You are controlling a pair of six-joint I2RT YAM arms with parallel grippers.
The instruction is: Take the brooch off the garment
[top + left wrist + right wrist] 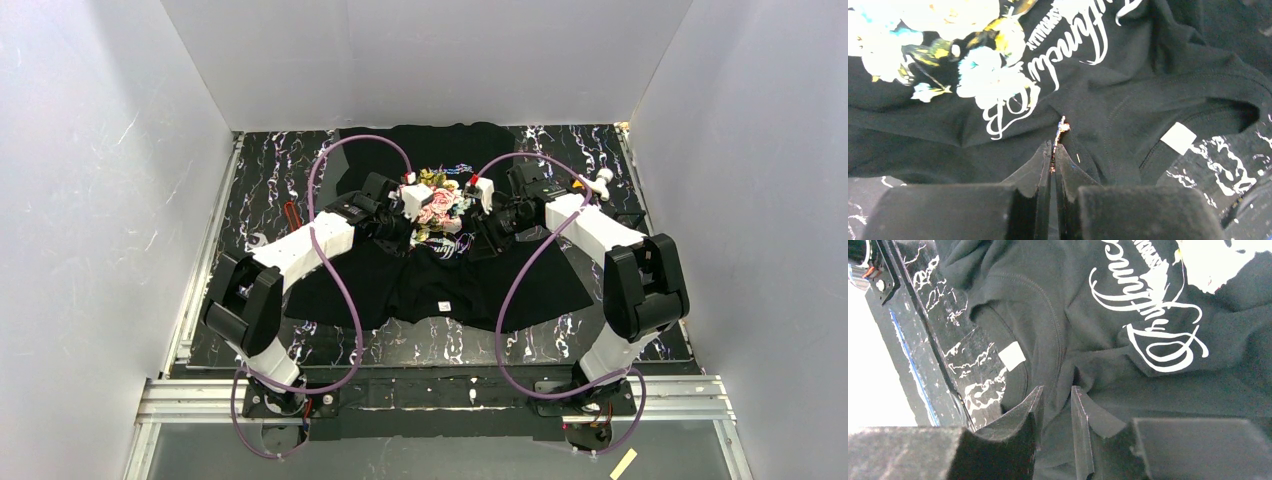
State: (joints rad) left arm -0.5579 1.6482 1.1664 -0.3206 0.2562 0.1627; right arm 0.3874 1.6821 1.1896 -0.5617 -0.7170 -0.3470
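Observation:
The garment (440, 290) is a black T-shirt spread on the table, its rose print (437, 205) between the two arms. A small glittering brooch (1062, 127) sticks up from the cloth just below the white lettering (998, 117). My left gripper (1053, 146) is shut on the brooch's lower end. The white neck label (1178, 138) lies to the right of it. My right gripper (1057, 390) is open above the garment (1128, 400), near the collar and label (1012, 356). In the top view both grippers (415, 235) (470, 240) are apart over the chest.
The shirt lies on a black marbled table top (260, 190) boxed in by white walls. A small red object (291, 215) sits left of the shirt. Purple cables (350, 300) loop over both arms. The table's edge (903, 340) runs close to the right gripper.

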